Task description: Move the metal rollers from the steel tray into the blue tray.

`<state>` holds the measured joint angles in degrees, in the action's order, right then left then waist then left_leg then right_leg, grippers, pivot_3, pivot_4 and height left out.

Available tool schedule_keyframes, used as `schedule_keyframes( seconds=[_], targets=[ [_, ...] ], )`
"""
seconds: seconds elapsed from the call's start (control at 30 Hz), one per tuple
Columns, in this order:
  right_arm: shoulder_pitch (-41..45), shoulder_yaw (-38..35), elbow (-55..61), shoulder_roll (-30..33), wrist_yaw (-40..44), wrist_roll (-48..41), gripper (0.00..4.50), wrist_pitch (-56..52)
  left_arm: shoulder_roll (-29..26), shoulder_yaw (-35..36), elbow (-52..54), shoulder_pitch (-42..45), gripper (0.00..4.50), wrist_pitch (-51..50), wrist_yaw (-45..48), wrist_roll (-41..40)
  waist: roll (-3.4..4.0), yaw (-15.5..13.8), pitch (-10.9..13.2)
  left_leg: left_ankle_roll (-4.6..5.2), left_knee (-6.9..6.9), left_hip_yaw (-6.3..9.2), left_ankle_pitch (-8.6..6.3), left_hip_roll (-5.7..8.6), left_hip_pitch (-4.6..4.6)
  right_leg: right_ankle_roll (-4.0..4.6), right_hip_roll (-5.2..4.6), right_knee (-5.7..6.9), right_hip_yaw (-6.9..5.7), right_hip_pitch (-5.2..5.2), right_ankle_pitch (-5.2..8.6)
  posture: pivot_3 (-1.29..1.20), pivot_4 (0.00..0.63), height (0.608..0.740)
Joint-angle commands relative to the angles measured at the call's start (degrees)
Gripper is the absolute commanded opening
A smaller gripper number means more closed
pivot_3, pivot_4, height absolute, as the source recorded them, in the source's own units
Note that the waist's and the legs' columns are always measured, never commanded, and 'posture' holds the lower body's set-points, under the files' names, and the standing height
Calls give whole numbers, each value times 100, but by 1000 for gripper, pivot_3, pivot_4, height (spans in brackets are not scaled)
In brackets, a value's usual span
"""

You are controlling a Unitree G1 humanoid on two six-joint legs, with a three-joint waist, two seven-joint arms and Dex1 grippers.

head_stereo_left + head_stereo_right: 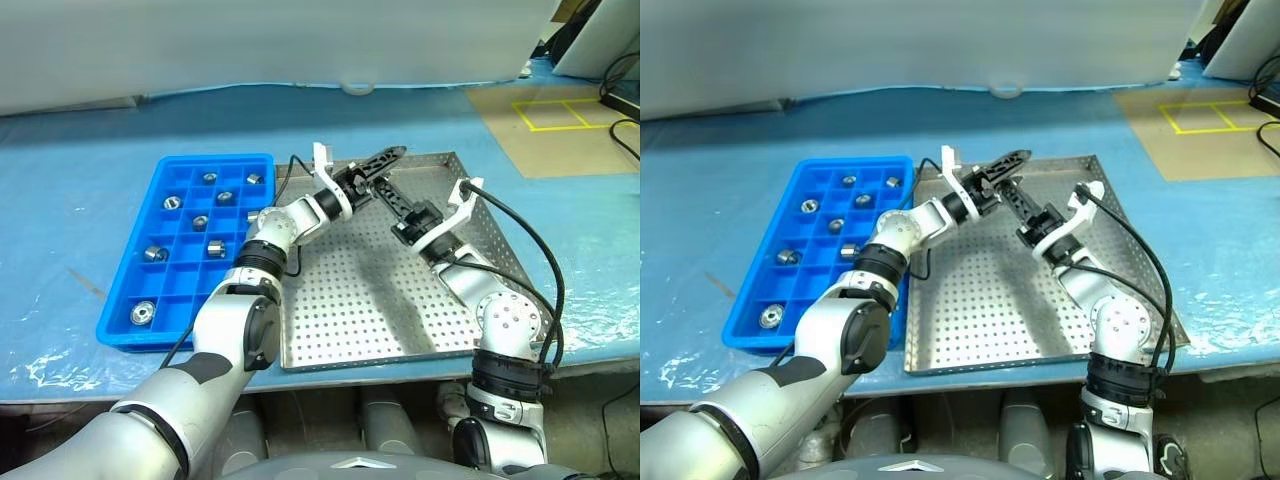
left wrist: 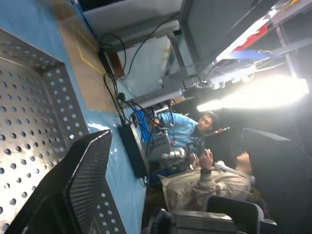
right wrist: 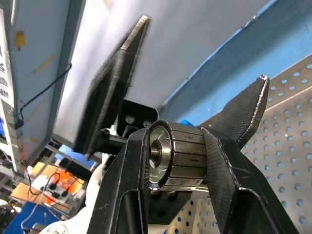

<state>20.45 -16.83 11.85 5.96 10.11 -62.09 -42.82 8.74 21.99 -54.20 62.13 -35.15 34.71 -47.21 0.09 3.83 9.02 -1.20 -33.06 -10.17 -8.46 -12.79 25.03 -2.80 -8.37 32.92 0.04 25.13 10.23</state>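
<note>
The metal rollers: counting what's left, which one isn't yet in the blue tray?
The metal roller clamped in the right gripper above the steel tray; the others sit in blue tray compartments.

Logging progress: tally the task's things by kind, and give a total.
Grey perforated steel tray: 1
Bright blue plastic grid tray: 1
Small shiny silver metal rollers: 10 visible (9 in the blue tray, 1 in the right gripper)
Total: 12

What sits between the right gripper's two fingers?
A metal roller, clamped between the right gripper's fingers, seen in the right wrist view.
</note>
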Motion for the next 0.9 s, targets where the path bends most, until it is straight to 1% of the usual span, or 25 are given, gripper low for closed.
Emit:
schedule_keyframes(
  seconds=[0.03, 0.2, 0.23, 0.3, 0.33, 0.37, 0.4, 0.5, 0.57, 0.6, 0.63, 0.67, 0.7, 0.77, 0.8, 0.9],
  targets=[
    [98, -60, 165, 26, 150, -118, 1205, 186, 591, 371, 239, 10, 4500, 1037, -367, -100, -1, -8, 1, 0, 0, 0, 0, -1, 0, 0, 1, 0, 0, 0, 0, -471, 150, 740],
    [377, -255, -85, 41, 279, -220, 1205, 442, 445, 406, 683, -202, 4500, 2073, -868, 159, -3, -69, 2, 0, 0, 1, 1, 1, 4, 1, 0, -1, 0, 0, -1, -425, 150, 740],
    [456, -253, -118, 39, 359, -282, 1205, 444, 406, 393, 895, -300, 4500, 2159, -922, 168, -3, -79, 2, 0, 1, 1, 1, 0, 3, 0, 0, -1, 0, 0, -1, -351, 150, 740],
    [631, -178, -193, 92, 600, -397, 1205, 343, 310, 142, 1478, -589, 4500, 2250, -872, 339, -2, -124, 1, -1, 4, 1, 3, -3, 3, 0, 2, 2, -2, 4, -1, -351, 150, 740],
    [700, -100, -220, 131, 734, -397, 1205, 279, 263, 7, 1789, -758, 4500, 2242, -840, 412, -2, -141, 1, 0, 6, 1, 4, -5, 1, 1, 4, 3, -2, 5, -1, -295, 150, 740],
    [754, -19, -248, 183, 848, -362, 1205, 217, 230, -102, 2047, -904, 4500, 2240, -857, 465, -1, -174, 1, 4, 11, 1, 7, -6, -4, 1, 5, 3, -2, 5, 0, -295, 150, 740],
    [815, 154, -276, 273, 1047, -260, 1205, 126, 148, -224, 2392, -1111, 4500, 2273, -900, 574, -2, -206, 1, 4, 14, 1, 12, -9, -2, 1, 8, 4, -5, 5, 0, -222, 150, 740],
    [1024, 827, -390, 674, 1735, 222, 1205, -97, -149, -465, 3422, -1748, 4500, 2469, -1187, 938, -5, -333, 3, 3, 16, 2, 16, -12, -1, 1, 11, 4, -8, 6, 0, -160, 150, 740],
    [1232, 1215, -572, 854, 2152, 539, 1205, -110, -400, -645, 4183, -2288, 4500, 2513, -1351, 1260, -7, -456, 4, -3, 17, 6, 19, -13, 0, 1, 11, 5, -12, 5, -1, -56, 150, 740],
    [1335, 1350, -670, 903, 2333, 659, 1205, -100, -498, -716, 4510, -2523, 4500, 2494, -1424, 1382, -8, -493, 5, -5, 17, 7, 19, -14, 0, 2, 11, 7, -13, 6, -1, -56, 150, 740],
    [1439, 1501, -778, 944, 2518, 811, 1205, -66, -603, -770, 4818, -2748, 4500, 2477, -1492, 1484, -8, -502, 5, -15, 18, 8, 16, -15, -3, 3, 12, 9, -14, 5, -2, 2, 150, 740],
    [1622, 1776, -945, 993, 2826, 1023, 1205, -36, -760, -743, 5254, -3076, 4500, 2518, -1636, 1666, -10, -701, 6, -18, 18, 9, 16, -15, -2, 3, 12, 11, -14, 5, -2, 100, 150, 740],
    [1791, 1988, -1104, 997, 3124, 1173, 1205, -23, -887, -695, 5626, -3357, 4500, 2604, -1808, 1875, -13, -777, 7, -39, 20, 16, 25, -15, 0, 4, 12, 26, -18, 5, -1, 100, 150, 740],
    [2089, 2270, -1431, 891, 3537, 1397, 1205, 37, -1117, -642, 6235, -3871, 4500, 2849, -2226, 2450, -15, -785, 8, -44, 18, 16, 28, -15, -5, 6, 12, 29, -16, 7, -4, 197, 150, 740],
    [2203, 2359, -1593, 817, 3692, 1507, 1205, 97, -1155, -630, 6462, -4079, 4500, 2896, -2381, 2584, -15, -815, 8, -48, 25, 21, 30, -21, -6, 7, 15, 30, -25, 8, -3, 197, 150, 740],
    [2473, 2682, -2068, 598, 4119, 1960, 1205, 333, -1190, -580, 7037, -4604, 4500, 2899, -2802, 2806, -16, -1046, 8, -80, 44, 54, 49, -45, -1, 31, 30, 53, -67, 11, 12, 314, 150, 740]
  ],
)
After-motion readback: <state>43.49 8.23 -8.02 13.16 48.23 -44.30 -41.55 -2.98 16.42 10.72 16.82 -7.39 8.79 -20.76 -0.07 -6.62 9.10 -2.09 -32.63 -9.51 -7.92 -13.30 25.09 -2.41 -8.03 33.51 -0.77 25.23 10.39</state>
